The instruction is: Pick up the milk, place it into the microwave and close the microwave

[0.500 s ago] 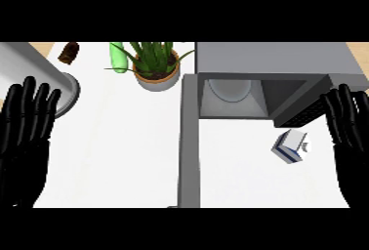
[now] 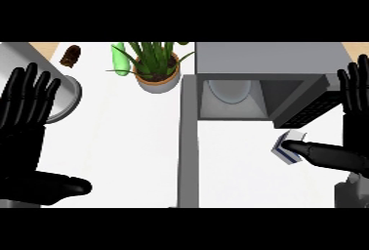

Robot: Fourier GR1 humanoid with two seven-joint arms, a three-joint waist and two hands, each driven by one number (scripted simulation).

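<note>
The milk point(image 2: 286, 148), a small white and blue carton, lies on the white counter in front of the microwave's keypad panel. My right hand point(image 2: 351, 127) stands at the right edge with straight fingers up, its thumb point(image 2: 320, 152) stretched left and passing over the carton in the view. The grey microwave point(image 2: 267, 63) sits at the top right; its cavity point(image 2: 232, 100) is open, with a white plate inside, and its grey door at the left swings out toward me. At the left edge my left hand point(image 2: 25, 122) is open, fingers up, holding nothing.
A potted green plant point(image 2: 157, 68) stands left of the microwave, with a green bottle point(image 2: 120, 58) and a brown object point(image 2: 71, 54) beside it. A grey round pot point(image 2: 61, 97) sits behind my left hand. The microwave's grey door point(image 2: 189, 161) runs down the counter's middle.
My right hand has shifted right and up, and its thumb now passes over the carton in the view. The left hand's thumb has spread out to the right. The carton has not moved.
</note>
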